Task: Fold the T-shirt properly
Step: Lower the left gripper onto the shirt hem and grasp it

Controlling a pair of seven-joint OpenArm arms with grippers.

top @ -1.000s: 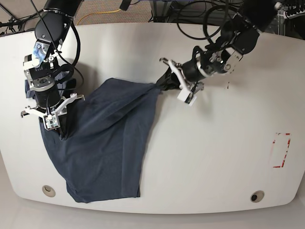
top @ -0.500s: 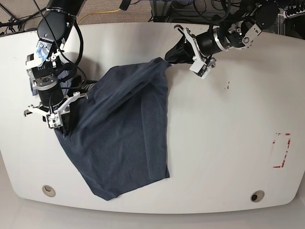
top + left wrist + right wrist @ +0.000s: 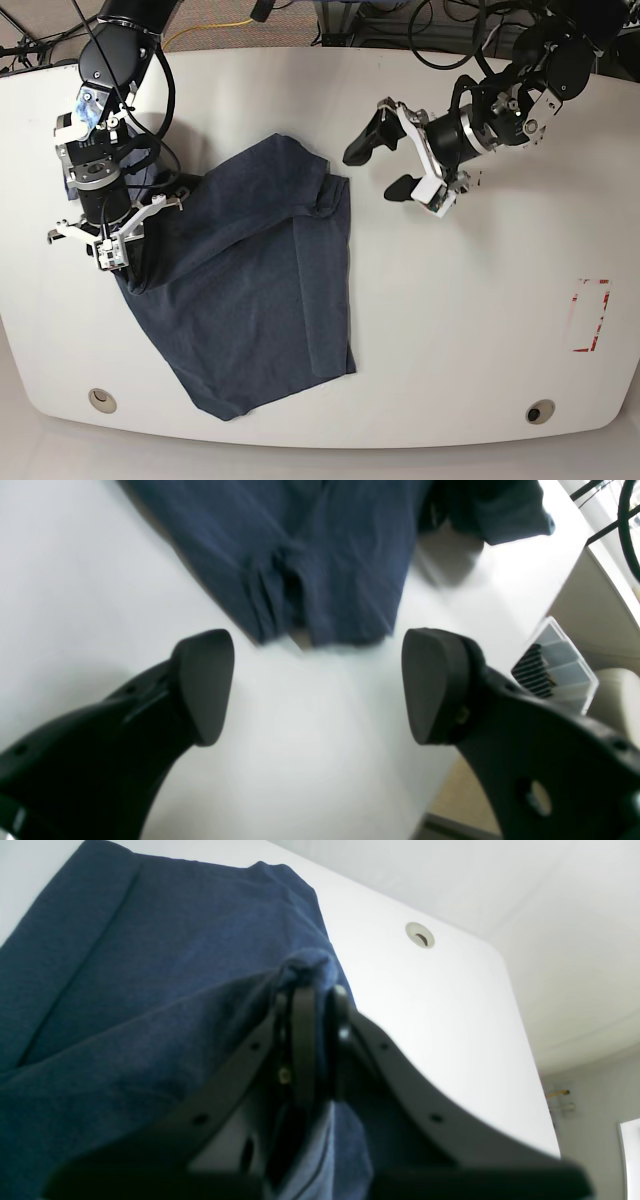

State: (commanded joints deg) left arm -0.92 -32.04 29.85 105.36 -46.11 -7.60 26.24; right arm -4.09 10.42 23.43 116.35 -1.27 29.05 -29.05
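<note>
The left gripper has let go — jaws now wide apart — and the dark slate-blue cotton T-shirt's lifted corner has dropped onto the worktop

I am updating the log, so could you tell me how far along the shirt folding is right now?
Done: little; the dark slate-blue cotton T-shirt lies rumpled on the white table, no neat fold yet. In hand: the right gripper clamps one fabric edge, while the left gripper is open and holds nothing. Left: flattening the shirt and every fold.
</note>
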